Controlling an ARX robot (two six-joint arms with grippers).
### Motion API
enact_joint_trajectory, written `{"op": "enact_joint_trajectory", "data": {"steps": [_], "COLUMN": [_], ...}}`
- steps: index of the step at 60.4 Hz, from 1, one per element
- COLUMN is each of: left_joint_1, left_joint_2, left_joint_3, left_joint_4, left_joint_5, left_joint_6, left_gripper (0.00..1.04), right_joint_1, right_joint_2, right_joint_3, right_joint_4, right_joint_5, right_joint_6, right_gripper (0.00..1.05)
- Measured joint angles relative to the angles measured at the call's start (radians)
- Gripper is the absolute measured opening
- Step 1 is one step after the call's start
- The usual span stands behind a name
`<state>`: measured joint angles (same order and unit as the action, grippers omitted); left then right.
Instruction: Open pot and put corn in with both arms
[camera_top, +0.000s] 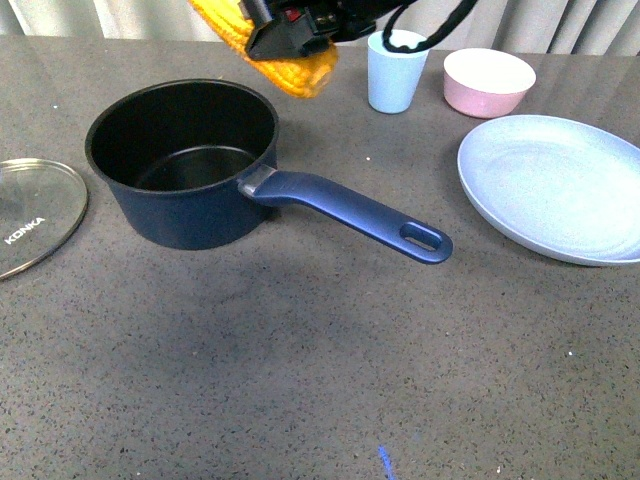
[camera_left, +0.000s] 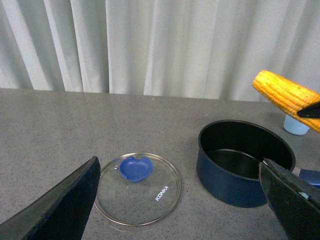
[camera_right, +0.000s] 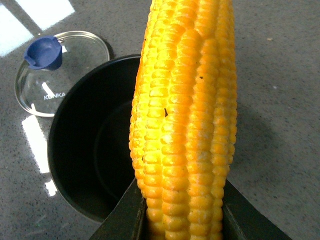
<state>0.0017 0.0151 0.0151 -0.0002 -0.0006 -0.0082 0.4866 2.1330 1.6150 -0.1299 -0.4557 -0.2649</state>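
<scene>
The navy pot (camera_top: 185, 165) stands open on the grey table, its black inside empty and its long handle (camera_top: 350, 212) pointing right and toward me. My right gripper (camera_top: 290, 35) is shut on the yellow corn (camera_top: 285, 60) and holds it in the air just behind the pot's far rim. In the right wrist view the corn (camera_right: 185, 115) fills the middle between the black fingers (camera_right: 125, 215), with the pot (camera_right: 90, 150) below it. My left gripper (camera_left: 182, 200) hangs open and holds nothing, back from the glass lid (camera_left: 137, 187) and the pot (camera_left: 245, 162).
The glass KONKA lid (camera_top: 35, 215) lies flat on the table left of the pot. A pale blue cup (camera_top: 397, 72), a pink bowl (camera_top: 488, 82) and a large light blue plate (camera_top: 555, 185) stand at the back right. Curtains hang behind the table.
</scene>
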Motion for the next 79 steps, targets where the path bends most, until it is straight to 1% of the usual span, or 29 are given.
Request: {"op": "enact_joint_trajectory", "data": {"steps": [18, 34, 37, 39, 43, 47, 51, 53, 61, 63, 69, 79], "left_joint_1": [0.0, 0.0, 0.0, 0.0, 0.0, 0.0, 0.0, 0.0, 0.0, 0.0, 0.0, 0.0], "left_joint_2": [0.0, 0.0, 0.0, 0.0, 0.0, 0.0, 0.0, 0.0, 0.0, 0.0, 0.0, 0.0], "left_joint_3": [0.0, 0.0, 0.0, 0.0, 0.0, 0.0, 0.0, 0.0, 0.0, 0.0, 0.0, 0.0], "left_joint_4": [0.0, 0.0, 0.0, 0.0, 0.0, 0.0, 0.0, 0.0, 0.0, 0.0, 0.0, 0.0], "left_joint_5": [0.0, 0.0, 0.0, 0.0, 0.0, 0.0, 0.0, 0.0, 0.0, 0.0, 0.0, 0.0], "left_joint_6": [0.0, 0.0, 0.0, 0.0, 0.0, 0.0, 0.0, 0.0, 0.0, 0.0, 0.0, 0.0], "left_gripper": [0.96, 0.96, 0.96, 0.96, 0.96, 0.96, 0.96, 0.96, 0.96, 0.96, 0.96, 0.96], "right_joint_1": [0.063, 0.091, 0.094, 0.095, 0.096, 0.095, 0.094, 0.093, 0.086, 0.082, 0.066, 0.012], "right_joint_2": [0.139, 0.195, 0.198, 0.199, 0.2, 0.2, 0.2, 0.198, 0.193, 0.187, 0.153, 0.019], "right_joint_3": [0.187, 0.248, 0.248, 0.248, 0.246, 0.237, 0.219, 0.203, 0.144, 0.126, 0.077, -0.046], "right_joint_4": [-0.08, -0.106, -0.106, -0.106, -0.1, -0.082, -0.063, -0.053, -0.019, -0.007, 0.035, 0.158], "right_joint_5": [0.022, 0.044, 0.047, 0.051, 0.066, 0.074, 0.079, 0.079, 0.085, 0.085, 0.076, 0.049], "right_joint_6": [0.007, 0.006, 0.006, 0.006, 0.006, 0.007, 0.007, 0.007, 0.014, 0.023, 0.047, 0.117], "right_gripper": [0.23, 0.23, 0.33, 0.37, 0.49, 0.58, 0.69, 0.76, 0.96, 0.97, 0.96, 0.96]}}
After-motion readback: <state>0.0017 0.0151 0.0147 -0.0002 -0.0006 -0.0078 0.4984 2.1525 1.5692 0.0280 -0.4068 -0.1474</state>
